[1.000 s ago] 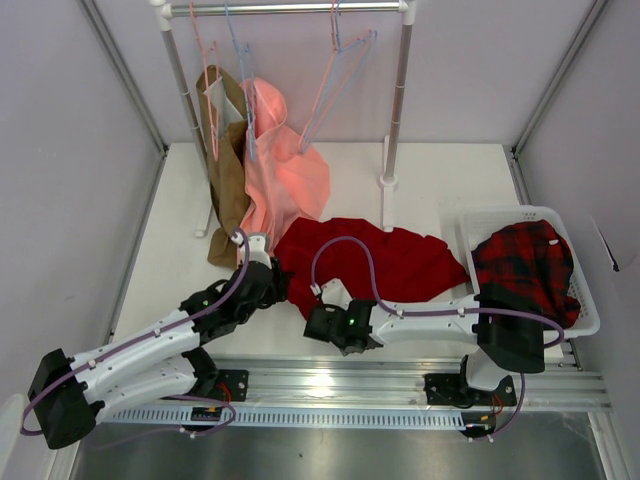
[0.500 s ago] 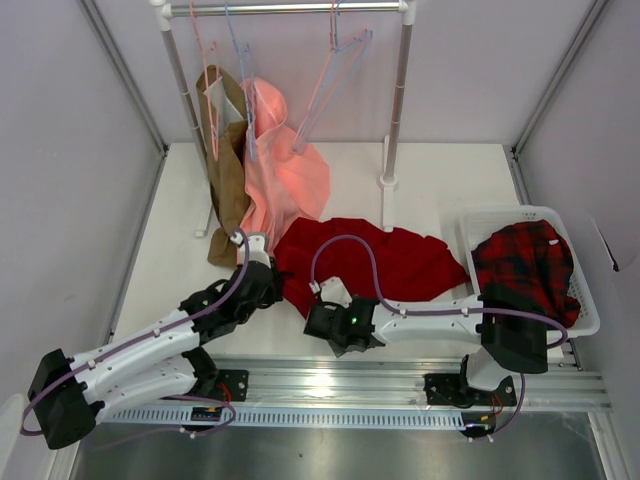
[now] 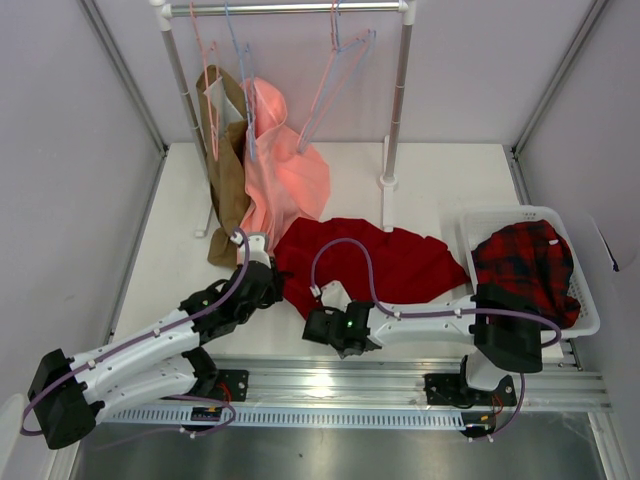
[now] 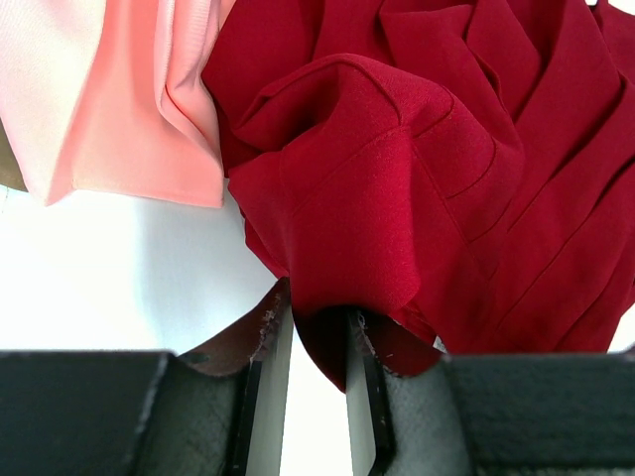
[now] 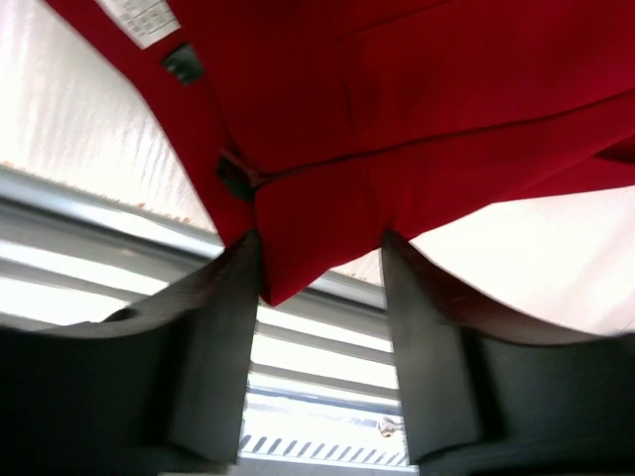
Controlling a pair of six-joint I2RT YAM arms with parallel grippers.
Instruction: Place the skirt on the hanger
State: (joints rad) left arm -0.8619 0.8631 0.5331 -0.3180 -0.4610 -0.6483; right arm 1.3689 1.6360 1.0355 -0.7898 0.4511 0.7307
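Your skirt (image 3: 400, 262) lies crumpled on the counter (image 3: 180, 250), in front of the empty hanger (image 3: 333, 93) (nothing hung yet). Left gripper (image 4: 317, 317) is closing on a fold; right gripper (image 5: 319, 260) stands spread around its hem.

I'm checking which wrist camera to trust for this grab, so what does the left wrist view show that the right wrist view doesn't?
Only the left wrist view: the salmon-pink garment next to the skirt on the white table, and the left gripper part open around a raised fold of the skirt. Only the right wrist view: the skirt's white label, the metal rail at the table's near edge, and the right gripper with its fingers apart, a corner of the skirt hanging between them. Both show the dark red skirt close up.
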